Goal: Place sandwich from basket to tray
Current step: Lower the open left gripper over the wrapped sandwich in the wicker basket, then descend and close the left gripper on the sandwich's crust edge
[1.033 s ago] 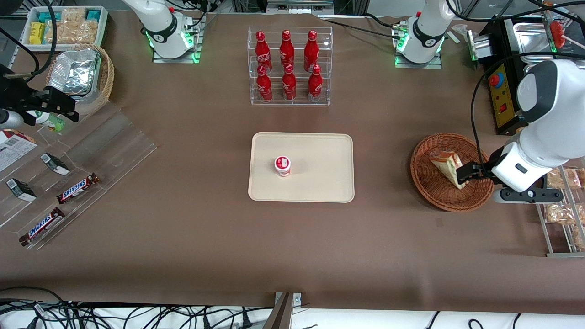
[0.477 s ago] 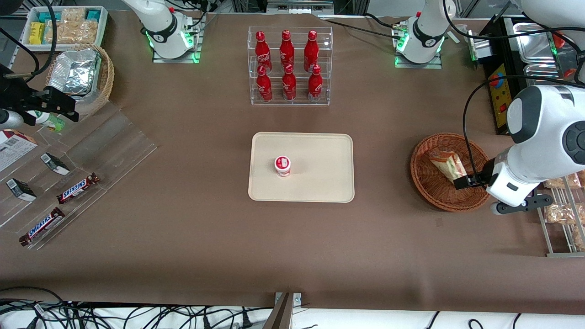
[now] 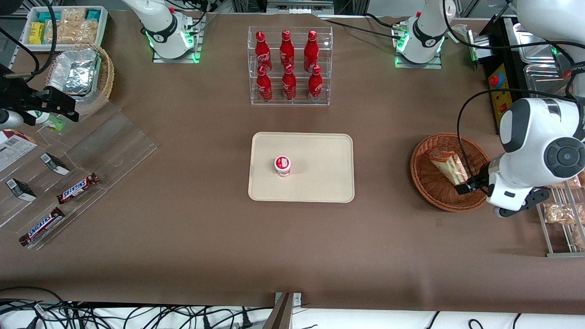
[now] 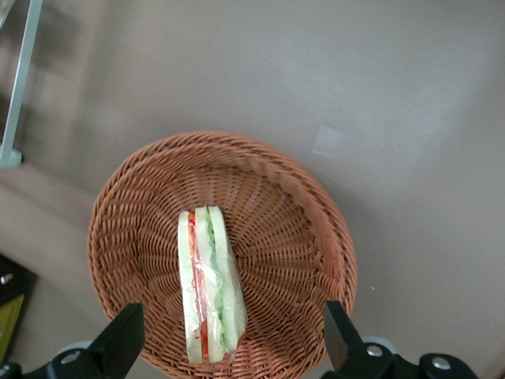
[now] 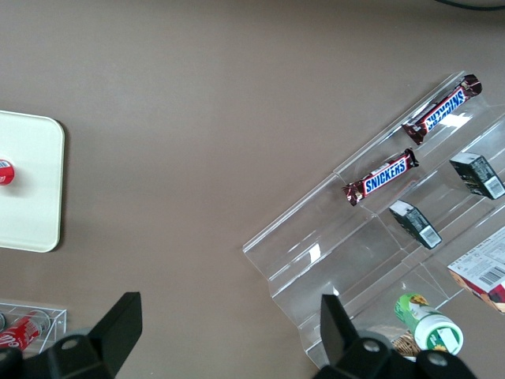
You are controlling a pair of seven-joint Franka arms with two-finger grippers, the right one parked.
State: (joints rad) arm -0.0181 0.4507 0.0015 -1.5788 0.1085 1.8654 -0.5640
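The front view shows the whole brown table. The tray (image 3: 301, 167) lies in the middle, flat and cream, with round corners and a low rim. A small white cup with a red lid (image 3: 282, 165) stands on it. Farther from the camera is a clear rack of red bottles (image 3: 289, 66). The basket (image 3: 450, 171) sits toward the working arm's end of the table, well apart from the tray.

The wrist view of the working arm looks straight down into the basket (image 4: 316, 237). Here you can see the woven reddish-brown sticks going round and round. You can also see the layers of the sandwich (image 4: 208, 284): white bread, green leaves and a red stripe, all in shiny clear wrap. The front view shows only the sandwich (image 3: 450, 165) as a pale wedge lying in the basket.

The gripper (image 4: 229, 339) hangs over the basket, above the end of the sandwich. Its two black fingers (image 4: 122, 335) are spread wide, one on each side of the sandwich. They hold nothing and do not touch it. In the front view the gripper (image 3: 468, 186) is at the basket's edge nearer the working arm.
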